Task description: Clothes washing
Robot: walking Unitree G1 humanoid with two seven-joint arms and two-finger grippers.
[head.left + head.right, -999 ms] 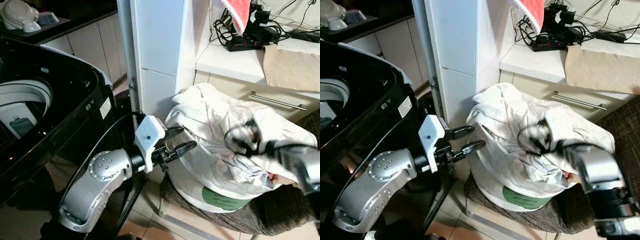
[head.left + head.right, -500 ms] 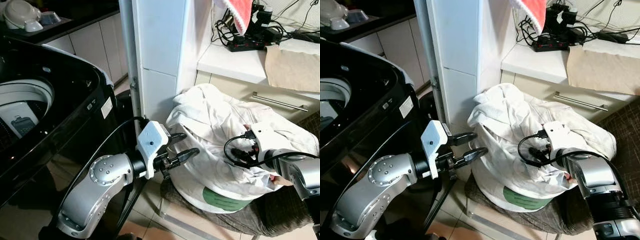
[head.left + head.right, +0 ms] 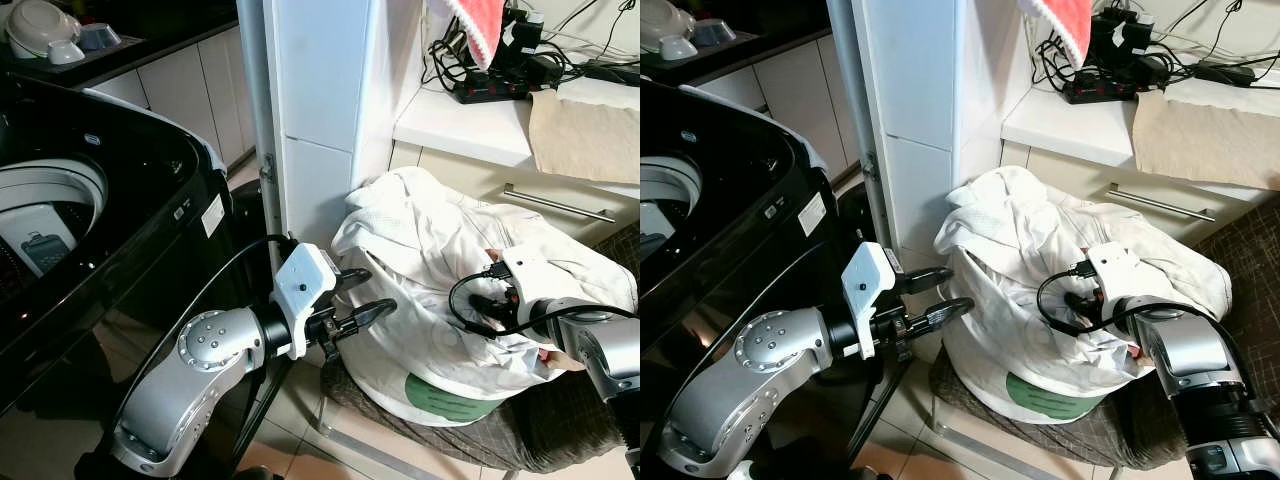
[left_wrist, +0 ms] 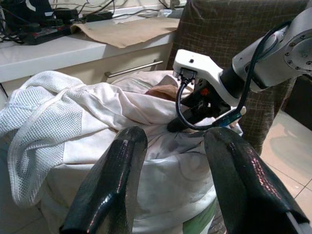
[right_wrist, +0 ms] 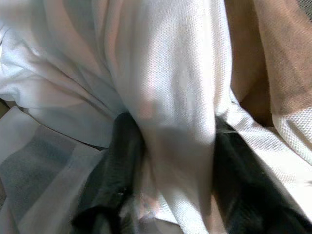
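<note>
A heap of white clothes fills a white bag with a green mark that stands on a brown checked chair. My right gripper is pushed into the heap. In the right wrist view it stands open, with a fold of white mesh cloth between its black fingers. My left gripper hovers open at the bag's left side, holding nothing, and faces the heap. The black top-loading washing machine stands to the left with its drum opening uncovered.
A white cabinet column rises between the machine and the chair. Behind the chair, a white counter carries a power strip with cables and a beige sheet. A red cloth hangs above. Bowls sit at the far left.
One second ago my right gripper was blurred, moving above the heap; it has since dropped into the clothes and settled. My left gripper has edged slightly toward the bag.
</note>
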